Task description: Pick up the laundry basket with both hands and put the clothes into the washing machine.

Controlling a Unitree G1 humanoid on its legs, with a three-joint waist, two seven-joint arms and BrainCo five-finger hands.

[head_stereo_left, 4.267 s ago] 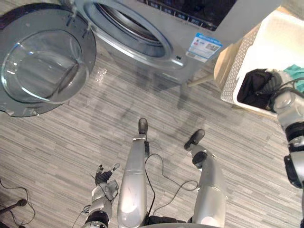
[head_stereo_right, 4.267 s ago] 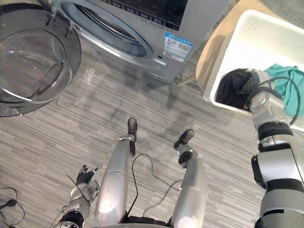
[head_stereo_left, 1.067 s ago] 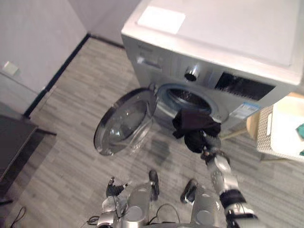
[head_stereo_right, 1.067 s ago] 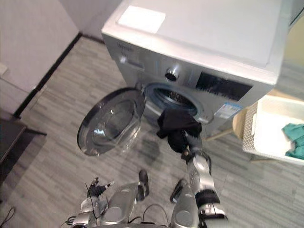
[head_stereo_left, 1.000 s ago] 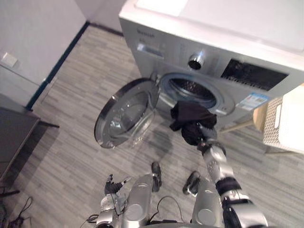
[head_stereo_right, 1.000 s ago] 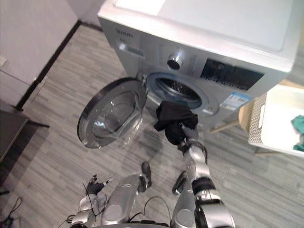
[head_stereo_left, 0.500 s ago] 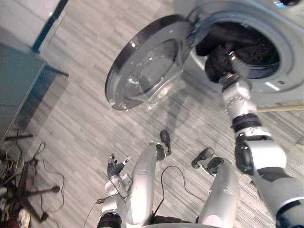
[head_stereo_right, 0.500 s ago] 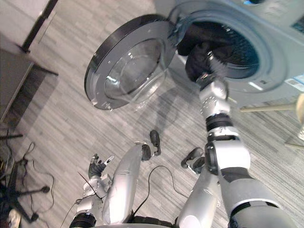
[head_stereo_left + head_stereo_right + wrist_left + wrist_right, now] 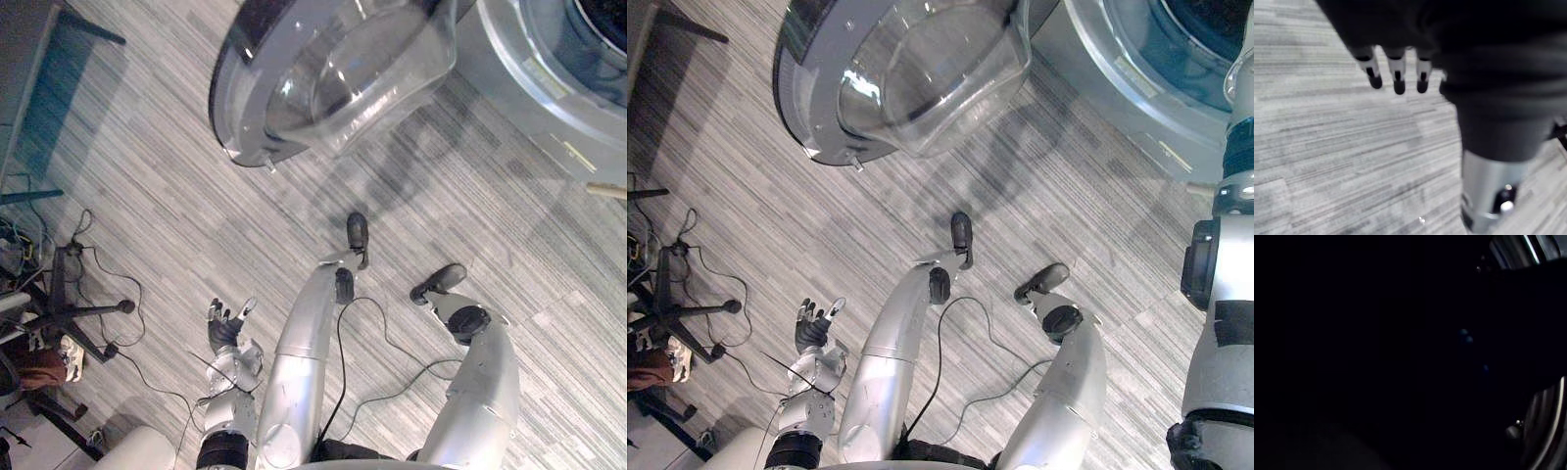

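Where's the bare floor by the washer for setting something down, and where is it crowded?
Bare floor stretches between the open door and the left hand. Another free patch lies in front of the washing machine, toward the right. It is crowded along the left edge, with a stand and a dark table.

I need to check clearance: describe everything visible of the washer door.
The door is round: a dark grey ring around a clear, bulging glass bowl that catches highlights. It stands swung wide open above the grey plank floor, hinge side toward the machine. Nothing touches it; the left hand hangs open, well apart from it.
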